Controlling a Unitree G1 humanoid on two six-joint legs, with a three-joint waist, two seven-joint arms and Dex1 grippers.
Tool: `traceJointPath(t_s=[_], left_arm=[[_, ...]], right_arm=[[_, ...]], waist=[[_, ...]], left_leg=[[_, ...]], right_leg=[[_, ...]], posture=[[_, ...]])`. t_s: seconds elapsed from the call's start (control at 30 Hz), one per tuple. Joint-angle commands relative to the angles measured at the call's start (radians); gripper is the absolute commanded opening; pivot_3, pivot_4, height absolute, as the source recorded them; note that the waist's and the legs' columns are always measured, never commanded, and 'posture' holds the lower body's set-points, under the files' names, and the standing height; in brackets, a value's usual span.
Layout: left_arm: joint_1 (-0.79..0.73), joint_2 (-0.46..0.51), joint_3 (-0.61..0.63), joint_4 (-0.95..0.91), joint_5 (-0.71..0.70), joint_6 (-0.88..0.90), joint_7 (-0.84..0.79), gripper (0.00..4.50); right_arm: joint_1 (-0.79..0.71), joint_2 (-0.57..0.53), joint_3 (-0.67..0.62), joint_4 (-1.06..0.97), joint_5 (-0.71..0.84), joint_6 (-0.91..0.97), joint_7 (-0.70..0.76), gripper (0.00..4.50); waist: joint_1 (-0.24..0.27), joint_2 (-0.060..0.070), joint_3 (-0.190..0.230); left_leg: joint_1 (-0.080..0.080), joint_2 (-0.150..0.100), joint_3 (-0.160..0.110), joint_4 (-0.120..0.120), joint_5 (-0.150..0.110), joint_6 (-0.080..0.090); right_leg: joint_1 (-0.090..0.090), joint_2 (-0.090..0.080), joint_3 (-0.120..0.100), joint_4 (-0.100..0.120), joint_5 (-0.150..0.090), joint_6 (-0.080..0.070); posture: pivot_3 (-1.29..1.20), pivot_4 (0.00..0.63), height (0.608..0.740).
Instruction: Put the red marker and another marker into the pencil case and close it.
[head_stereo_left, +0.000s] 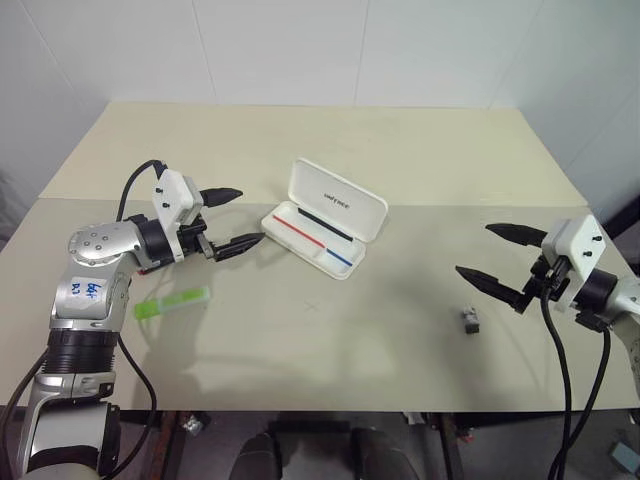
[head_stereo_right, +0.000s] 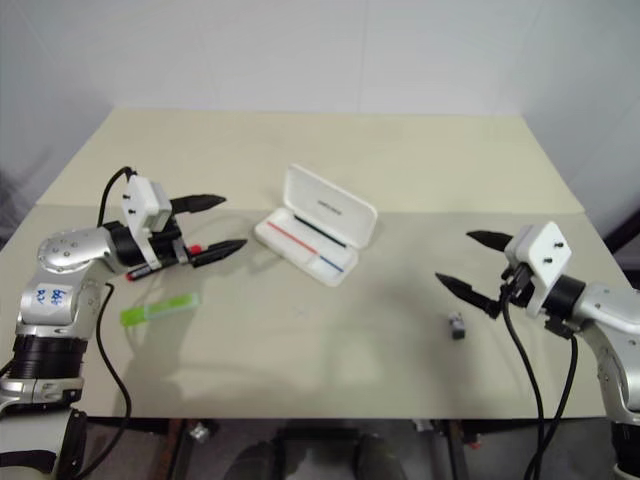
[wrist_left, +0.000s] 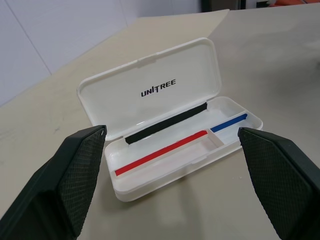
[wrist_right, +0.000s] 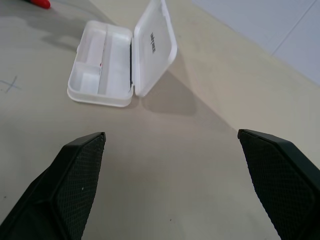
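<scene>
A: Here we are at the very start. The pencil case (head_stereo_left: 322, 228) lies open on the bench (head_stereo_left: 400, 320), lid up, and neither marker is inside it yet.

B: Right, and both sets of jaws stand wide apart with nothing between them. Our left jaws (head_stereo_left: 232, 218) hang above the bench, pointing at the case, which sits just ahead of their tips.

A: So where are the markers? The green marker (head_stereo_left: 172, 303) lies flat on the bench, below and behind the left jaws, on the near side.

B: And the red marker (head_stereo_right: 168, 261) peeks out from under the left wrist. We catch its red end and black section in the right eye view, just behind the lower fingertip, though most of it is hidden.

A: Our right jaws (head_stereo_left: 503, 258) hover well apart from all of that, off to the right of the case. A small dark object (head_stereo_left: 470, 321) lies on the bench beneath them; we can't tell what it is.

B: So we judge the step in hand is the first pick, not yet begun.

A: Agreed. The next move looks like one for the left arm: draw back from the case, tip the jaws down over the red marker, straddle it across its width and close.

B: It's long and slim, so the grip should be easy. The flat green one may be trickier to lift off the bench.
</scene>
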Motion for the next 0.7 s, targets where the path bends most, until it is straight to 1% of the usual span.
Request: traceJointPath(t_s=[0.03,0.13,0.27,0.33,0.5,0.57,0.67,0.7], left_arm=[[-0.010,0.011,0.013,-0.027,-0.002,-0.012,-0.004,4.48],[-0.023,0.014,0.005,-0.021,-0.001,-0.021,-0.021,4.48],[-0.018,0.012,0.012,-0.013,-0.005,-0.019,-0.023,4.48],[-0.021,0.016,0.006,-0.010,-0.007,-0.016,-0.040,4.48],[-0.050,0.045,0.005,0.072,0.009,-0.052,-0.098,4.48],[-0.053,0.060,0.008,0.106,0.025,-0.077,-0.108,4.48],[-0.042,0.079,0.022,0.112,0.025,-0.087,-0.110,4.48],[-0.033,0.088,0.030,0.104,0.022,-0.080,-0.109,4.50]], right_arm=[[-0.038,0.009,-0.002,-0.011,0.011,-0.011,-0.011,4.50],[-0.075,0.016,0.030,0.025,-0.007,-0.028,-0.001,4.50],[-0.098,-0.006,0.064,0.027,-0.037,-0.013,0.006,4.50],[-0.119,-0.026,0.082,0.014,-0.047,0.015,0.008,4.50],[-0.235,-0.059,0.179,-0.046,-0.060,0.164,-0.008,4.50],[-0.281,-0.039,0.227,-0.064,-0.052,0.225,-0.016,4.50],[-0.319,-0.002,0.301,-0.073,-0.068,0.252,-0.020,4.50],[-0.333,0.015,0.330,-0.061,-0.081,0.249,-0.018,4.31]], waist=[[0.000,0.000,0.000],[0.000,0.000,0.000],[0.001,0.000,0.000],[0.001,0.000,0.000],[-0.004,0.000,0.000],[-0.004,0.000,0.000],[-0.004,0.000,0.000],[-0.002,0.000,0.000]], left_leg=[[0.000,0.000,0.000,0.000,0.000,0.000],[0.000,0.000,0.001,0.000,0.000,0.000],[0.000,0.000,0.000,0.000,0.000,0.000],[0.000,0.000,0.001,0.000,0.000,0.000],[0.001,0.000,0.002,0.000,0.000,0.000],[0.001,0.001,0.001,0.000,0.000,0.000],[0.001,0.001,0.002,0.000,0.000,0.000],[0.000,0.001,0.002,0.000,0.000,0.000]], right_leg=[[0.000,0.000,0.000,0.000,0.000,0.000],[0.000,0.000,0.001,0.000,0.000,0.000],[0.000,0.000,0.000,0.000,0.000,0.000],[0.000,0.000,0.000,0.000,0.000,0.000],[-0.001,0.000,0.001,0.001,0.000,0.000],[-0.001,0.001,0.001,0.002,0.000,-0.001],[-0.002,0.000,0.001,0.001,-0.001,-0.001],[-0.002,0.000,0.001,0.001,-0.001,-0.001]], posture=[[0.00,0.150,0.740],[0.00,0.150,0.740],[0.00,0.150,0.740],[0.00,0.150,0.740],[0.00,0.150,0.740],[0.00,0.150,0.740],[0.00,0.150,0.740],[0.00,0.150,0.740]])
